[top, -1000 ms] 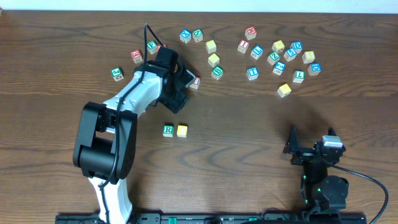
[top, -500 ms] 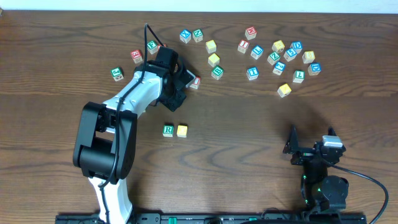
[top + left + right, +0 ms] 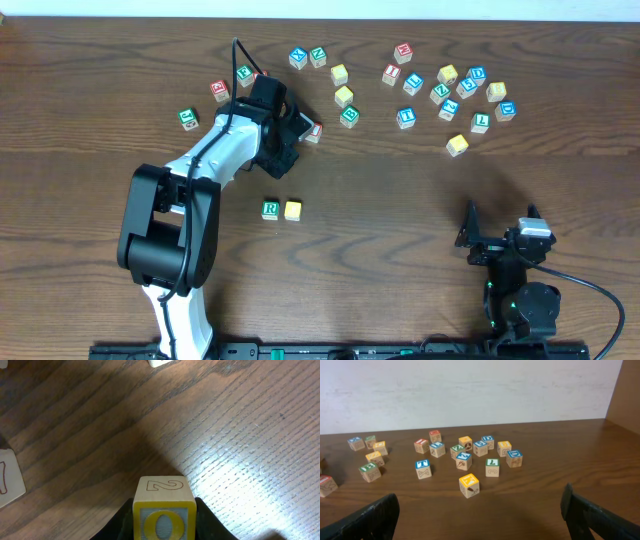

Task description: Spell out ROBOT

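Overhead view. Left gripper (image 3: 298,135) is at the far side of the table (image 3: 400,200), beside a red-lettered cube (image 3: 315,130). Whatever it has between the fingers is hidden under its body. The started row, R cube (image 3: 270,210) with a yellow cube (image 3: 292,210) just to its right, lies toward my base from this hand and slightly to my left. My left arm is much the nearer. Right gripper (image 3: 498,228) is parked well apart at the near right.

Left wrist view. O cube (image 3: 164,510), with a yellow top face and an outlined 2 on one side, sits on the table squarely between my fingers (image 3: 207,520). They lie against both side faces, so I judge it clamped. The cube is square to the jaws, with no long axis to consider. The red-lettered cube is at the left edge, apart from it.

Right wrist view. Fingers are spread wide with nothing between them. The loose cluster of cubes lies ahead, out of reach.

Judgement: the carry runs back toward my base, to a slot right of the yellow cube, possibly leaving a gap for B.
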Tool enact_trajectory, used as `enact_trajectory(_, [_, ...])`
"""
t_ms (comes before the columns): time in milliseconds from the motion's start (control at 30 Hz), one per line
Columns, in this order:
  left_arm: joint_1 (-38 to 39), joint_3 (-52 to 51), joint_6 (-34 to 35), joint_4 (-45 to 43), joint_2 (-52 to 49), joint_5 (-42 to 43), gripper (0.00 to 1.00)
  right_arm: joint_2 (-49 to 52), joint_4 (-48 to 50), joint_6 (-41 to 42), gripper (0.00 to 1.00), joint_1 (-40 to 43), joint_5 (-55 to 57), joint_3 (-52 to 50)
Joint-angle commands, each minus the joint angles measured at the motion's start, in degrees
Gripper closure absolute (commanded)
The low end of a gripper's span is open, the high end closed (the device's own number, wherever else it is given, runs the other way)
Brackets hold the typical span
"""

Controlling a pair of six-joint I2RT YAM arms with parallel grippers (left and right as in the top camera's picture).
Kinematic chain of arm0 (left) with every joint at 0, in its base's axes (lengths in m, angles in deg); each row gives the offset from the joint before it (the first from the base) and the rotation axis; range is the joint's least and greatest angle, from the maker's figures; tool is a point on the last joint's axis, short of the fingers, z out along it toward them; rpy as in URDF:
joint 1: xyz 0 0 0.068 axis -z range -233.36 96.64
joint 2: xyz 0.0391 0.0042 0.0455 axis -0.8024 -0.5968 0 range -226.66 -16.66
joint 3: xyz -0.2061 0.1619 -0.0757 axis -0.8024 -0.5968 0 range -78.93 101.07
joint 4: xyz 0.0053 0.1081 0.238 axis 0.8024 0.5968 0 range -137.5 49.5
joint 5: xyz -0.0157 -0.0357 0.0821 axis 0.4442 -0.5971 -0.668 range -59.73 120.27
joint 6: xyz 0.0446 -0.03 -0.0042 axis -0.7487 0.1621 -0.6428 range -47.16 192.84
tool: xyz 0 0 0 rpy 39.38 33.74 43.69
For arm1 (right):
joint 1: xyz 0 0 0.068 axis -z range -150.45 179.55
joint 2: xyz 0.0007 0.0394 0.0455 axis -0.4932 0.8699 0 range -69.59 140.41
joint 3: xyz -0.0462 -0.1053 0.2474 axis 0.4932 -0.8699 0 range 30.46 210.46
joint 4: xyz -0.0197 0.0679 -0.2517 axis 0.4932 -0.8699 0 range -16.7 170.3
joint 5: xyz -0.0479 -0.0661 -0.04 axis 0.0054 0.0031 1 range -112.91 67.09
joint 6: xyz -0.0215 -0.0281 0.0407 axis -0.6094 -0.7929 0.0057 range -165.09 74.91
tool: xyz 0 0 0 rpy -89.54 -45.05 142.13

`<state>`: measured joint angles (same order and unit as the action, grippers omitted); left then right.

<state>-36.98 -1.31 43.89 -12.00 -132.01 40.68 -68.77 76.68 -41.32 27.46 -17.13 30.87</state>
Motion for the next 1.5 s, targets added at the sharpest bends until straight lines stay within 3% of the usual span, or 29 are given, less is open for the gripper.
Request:
enact_trajectory(0, [-0.24, 1.05, -0.37, 0.22, -0.37, 0.46, 0.75, -0.44, -0.2, -0.66, 0.01, 0.55, -0.15, -0.11])
enact_trajectory(500, [-0.24, 1.11, 1.86, 0.55, 4.72, -0.98, 0.73, -0.44, -0.2, -0.66, 0.01, 0.55, -0.15, -0.11])
enact_trajectory(700, [-0.24, 1.16, 8.0, -0.9, 10.75, -0.98, 0.73, -0.44, -0.2, -0.66, 0.01, 0.55, -0.15, -0.11])
enact_trajectory(1000, [0.87, 1.16, 23.89, -1.38, 17.88, -0.98, 0.8, -0.44, -0.2, -0.66, 0.01, 0.55, -0.15, -0.11])
enact_trajectory(1200, [5.77, 1.16, 29.57, -0.44, 18.73, -1.49, 0.81, -0.44, -0.2, -0.66, 0.01, 0.55, -0.15, -0.11])
enact_trajectory(1467, [15.93, 1.16, 34.21, 0.02, 18.71, -12.5, 0.81, -0.44, -0.2, -0.66, 0.01, 0.55, -0.15, -0.11])
